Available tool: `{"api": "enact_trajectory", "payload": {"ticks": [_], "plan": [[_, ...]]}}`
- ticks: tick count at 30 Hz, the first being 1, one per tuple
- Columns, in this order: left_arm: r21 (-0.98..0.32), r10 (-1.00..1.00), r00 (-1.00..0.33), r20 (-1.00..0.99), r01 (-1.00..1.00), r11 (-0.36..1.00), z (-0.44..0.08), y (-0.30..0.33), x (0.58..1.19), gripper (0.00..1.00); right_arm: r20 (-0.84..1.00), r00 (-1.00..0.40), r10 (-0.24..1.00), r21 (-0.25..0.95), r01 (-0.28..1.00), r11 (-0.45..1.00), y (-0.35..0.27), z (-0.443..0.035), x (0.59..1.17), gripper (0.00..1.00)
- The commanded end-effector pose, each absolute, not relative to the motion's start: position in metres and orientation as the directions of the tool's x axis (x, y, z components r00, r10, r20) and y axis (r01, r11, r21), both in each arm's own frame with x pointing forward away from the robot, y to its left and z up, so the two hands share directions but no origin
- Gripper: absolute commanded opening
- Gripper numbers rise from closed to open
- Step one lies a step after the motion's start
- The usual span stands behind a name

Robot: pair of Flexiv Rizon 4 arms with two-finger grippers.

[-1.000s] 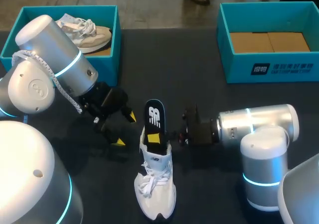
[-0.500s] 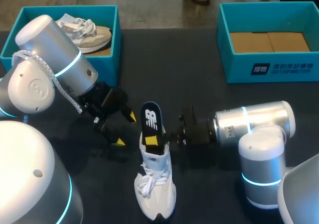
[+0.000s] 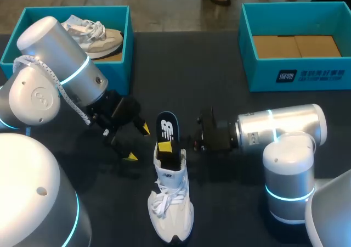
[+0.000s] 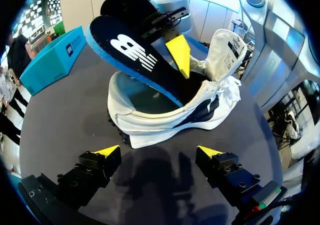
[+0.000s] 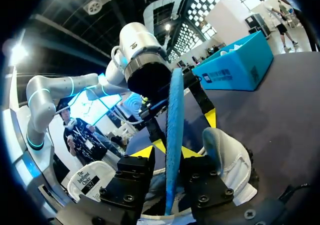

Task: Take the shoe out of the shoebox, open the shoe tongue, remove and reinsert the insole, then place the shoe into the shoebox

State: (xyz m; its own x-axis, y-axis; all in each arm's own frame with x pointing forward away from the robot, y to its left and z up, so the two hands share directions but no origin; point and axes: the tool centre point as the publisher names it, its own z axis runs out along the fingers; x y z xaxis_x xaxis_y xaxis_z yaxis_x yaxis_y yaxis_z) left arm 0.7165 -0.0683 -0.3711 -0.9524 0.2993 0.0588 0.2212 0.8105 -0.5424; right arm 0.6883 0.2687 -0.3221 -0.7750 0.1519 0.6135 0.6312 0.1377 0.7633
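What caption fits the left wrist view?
Open left claw faces the shoe; right claw's parted fingers flank the insole angled into it.

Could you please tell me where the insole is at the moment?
In the head view, the black blue-edged foam insole stands near the centre, its lower end inside the heel opening of the white lace-up sneaker, between the right pincer's parted fingers.

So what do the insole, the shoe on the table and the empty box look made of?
The insole looks like foam, a blue edge under a dark matte fabric-like top with a white printed logo. The shoe: white textile or mesh upper, soft and creased, woven laces. The empty box: probably cardboard, teal matte walls, plain brown floor.
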Motion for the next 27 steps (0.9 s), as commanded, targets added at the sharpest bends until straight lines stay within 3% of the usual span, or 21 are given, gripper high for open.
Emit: {"api": "enact_trajectory", "payload": {"ticks": [1,4,6,27], "plan": [[-0.540,0.299,-0.953,0.058,0.221,0.812,-0.371,-0.069,0.716,1.00,0.614,-0.776,0.144,0.766,0.630,0.126,0.270,-0.322,0.693,0.25],[-0.540,0.299,-0.953,0.058,0.221,0.812,-0.371,-0.069,0.716,1.00,0.614,-0.777,0.139,0.769,0.629,0.117,0.270,-0.322,0.695,0.15],[-0.540,0.299,-0.953,0.058,0.221,0.812,-0.371,-0.069,0.716,1.00,0.615,-0.777,0.137,0.769,0.629,0.113,0.269,-0.322,0.695,0.00],[-0.540,0.299,-0.953,0.058,0.221,0.812,-0.371,-0.069,0.716,1.00,0.706,-0.697,0.127,0.684,0.717,0.130,0.270,-0.350,0.666,0.00]]}}
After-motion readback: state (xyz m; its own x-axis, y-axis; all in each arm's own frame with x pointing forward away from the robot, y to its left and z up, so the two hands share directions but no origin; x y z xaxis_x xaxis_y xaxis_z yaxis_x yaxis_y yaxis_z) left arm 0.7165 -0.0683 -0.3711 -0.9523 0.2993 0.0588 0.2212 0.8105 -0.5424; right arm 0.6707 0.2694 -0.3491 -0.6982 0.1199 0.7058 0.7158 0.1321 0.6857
